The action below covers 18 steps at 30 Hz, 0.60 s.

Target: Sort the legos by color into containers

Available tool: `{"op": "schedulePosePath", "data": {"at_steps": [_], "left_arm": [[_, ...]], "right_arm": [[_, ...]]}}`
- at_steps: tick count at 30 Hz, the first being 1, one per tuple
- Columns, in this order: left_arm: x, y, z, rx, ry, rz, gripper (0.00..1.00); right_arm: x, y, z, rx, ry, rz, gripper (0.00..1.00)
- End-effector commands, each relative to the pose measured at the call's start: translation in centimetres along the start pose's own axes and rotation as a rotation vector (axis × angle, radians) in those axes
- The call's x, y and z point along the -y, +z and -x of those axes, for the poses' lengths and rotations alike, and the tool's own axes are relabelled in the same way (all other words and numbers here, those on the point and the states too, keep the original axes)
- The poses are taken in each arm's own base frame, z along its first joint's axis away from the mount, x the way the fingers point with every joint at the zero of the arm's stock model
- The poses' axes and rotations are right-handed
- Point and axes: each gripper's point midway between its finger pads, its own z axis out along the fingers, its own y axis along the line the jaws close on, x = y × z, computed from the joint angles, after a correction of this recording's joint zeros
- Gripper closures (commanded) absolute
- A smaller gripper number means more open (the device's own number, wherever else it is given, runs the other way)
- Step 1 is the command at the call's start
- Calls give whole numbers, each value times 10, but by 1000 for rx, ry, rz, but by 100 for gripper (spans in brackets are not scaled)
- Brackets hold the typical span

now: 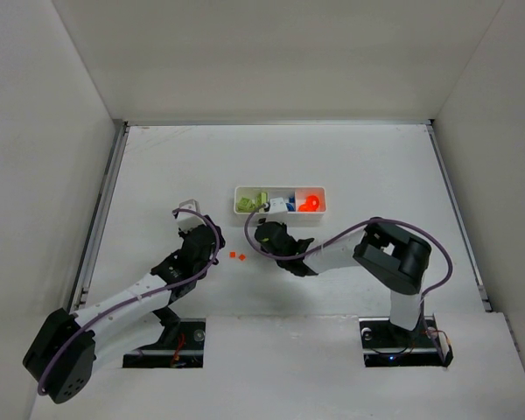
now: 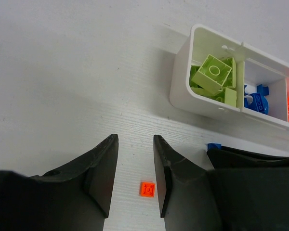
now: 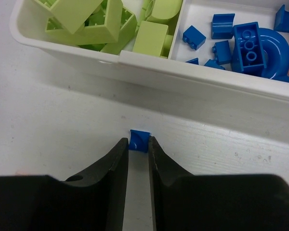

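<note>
The white tray (image 1: pixel 281 189) lies mid-table with three compartments: green legos (image 3: pixel 94 21) on the left, blue legos (image 3: pixel 248 41) in the middle, orange ones (image 1: pixel 310 202) on the right. My right gripper (image 3: pixel 138 143) sits just in front of the tray, its fingertips shut on a tiny blue lego (image 3: pixel 139 140) that rests on the table. My left gripper (image 2: pixel 135 138) hangs open over the table. A flat orange lego (image 2: pixel 148 188) lies between its fingers, close to the right finger (image 2: pixel 169 163). From above, two orange legos (image 1: pixel 237 256) show beside the left gripper (image 1: pixel 212 252).
The right gripper's black body (image 2: pixel 253 155) sits close to the right of my left fingers. White walls enclose the table on three sides. Both arm bases (image 1: pixel 171 343) are bolted at the near edge.
</note>
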Motion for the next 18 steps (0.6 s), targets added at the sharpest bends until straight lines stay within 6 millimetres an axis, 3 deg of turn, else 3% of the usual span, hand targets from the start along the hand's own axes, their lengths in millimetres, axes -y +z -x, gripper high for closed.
{"op": "schedulePosePath", "data": {"at_steps": [1,11,15,18], "left_arm": [[4,-1,5,20,-6,-19,67],[6,2,3,13,-4,-12,67],[9,0,-3,-5,1,-23,67],[14,-3,-10,-27,23,-37,67]], "right_arm": [[6,-12,13,25,-4,-20,76],[1,-70,70,118,102,122,76],[17,-68,108,172,152,119,75],[32,-52,134,196,175,101,75]]}}
